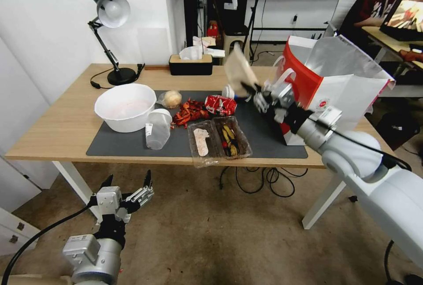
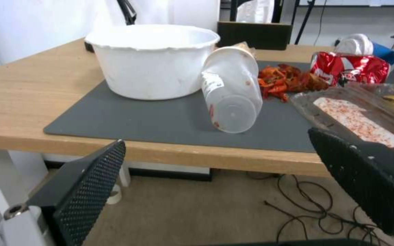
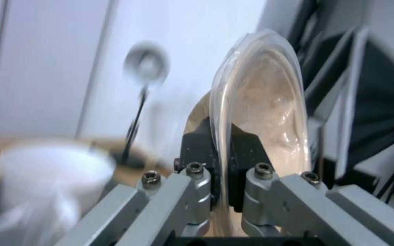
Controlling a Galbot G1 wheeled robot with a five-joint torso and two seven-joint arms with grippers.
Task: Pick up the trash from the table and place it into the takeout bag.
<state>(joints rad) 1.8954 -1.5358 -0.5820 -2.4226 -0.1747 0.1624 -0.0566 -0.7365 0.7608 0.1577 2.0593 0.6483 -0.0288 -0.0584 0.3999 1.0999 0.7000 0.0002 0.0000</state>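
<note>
My right gripper (image 1: 254, 87) (image 3: 222, 147) is shut on the rim of the beige round dish (image 1: 240, 70) (image 3: 261, 102), holding it tilted on edge in the air just left of the open takeout bag (image 1: 348, 91). On the table's (image 1: 57, 131) dark mat (image 1: 123, 144) lie a clear plastic cup (image 1: 157, 130) (image 2: 231, 92) on its side, red leftovers (image 1: 189, 112) (image 2: 286, 80), a crumpled red wrapper (image 1: 220, 104) (image 2: 350, 66), a clear tray (image 1: 219, 140) (image 2: 361, 112), a wrapped yellowish ball (image 1: 171, 98) and a blue-and-white cup (image 1: 229, 92) (image 2: 363, 46). My left gripper (image 1: 128, 178) (image 2: 216, 138) is held open in front of the table's front edge.
A big white bowl (image 1: 125, 106) (image 2: 154, 58) stands at the mat's left end. A desk lamp (image 1: 112, 12) and a black tissue box (image 1: 190, 64) stand along the back edge. Cables (image 1: 260, 179) trail on the floor under the table.
</note>
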